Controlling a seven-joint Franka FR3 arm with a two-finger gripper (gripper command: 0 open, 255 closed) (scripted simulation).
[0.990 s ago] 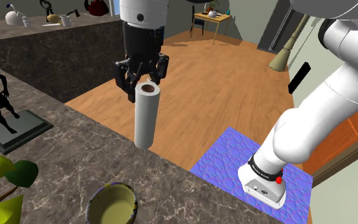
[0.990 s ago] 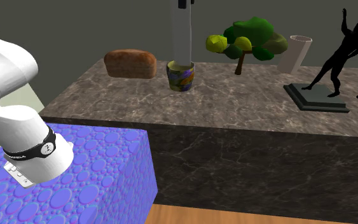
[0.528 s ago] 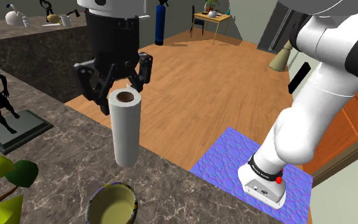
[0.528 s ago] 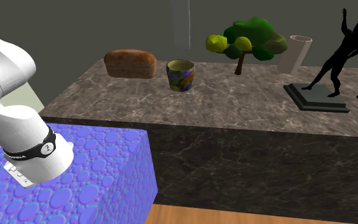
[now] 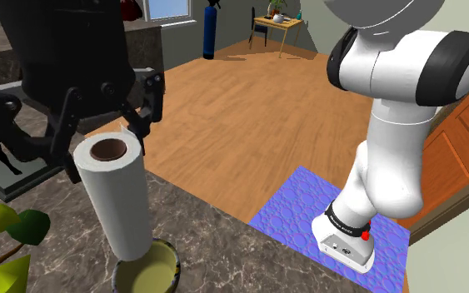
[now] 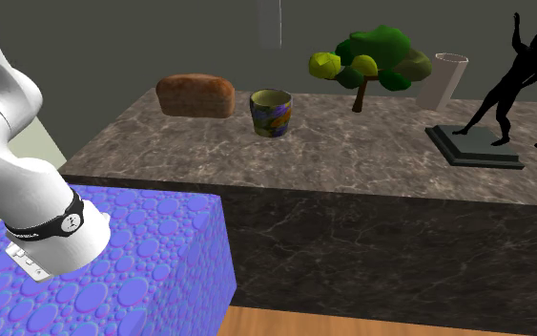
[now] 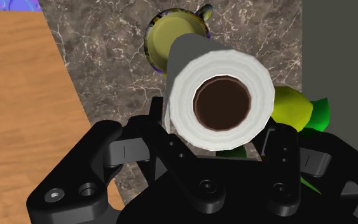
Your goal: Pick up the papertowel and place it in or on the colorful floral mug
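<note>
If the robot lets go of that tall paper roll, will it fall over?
Probably tippy: the paper towel roll is tall and narrow, upright over the mug. Likely light too, since its middle is hollow, so a nudge could topple it. On its side, being round, it would probably roll.

Dark marbled worktop (image 6: 352, 157) bearing a brown bread loaf (image 6: 196, 95), a green-and-yellow leafy plant (image 6: 376, 52), a pale cup (image 6: 442, 81), a black human statuette (image 6: 516, 81)

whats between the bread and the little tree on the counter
The colourful mug stands between the bread and the tree, in the second exterior view.
</note>
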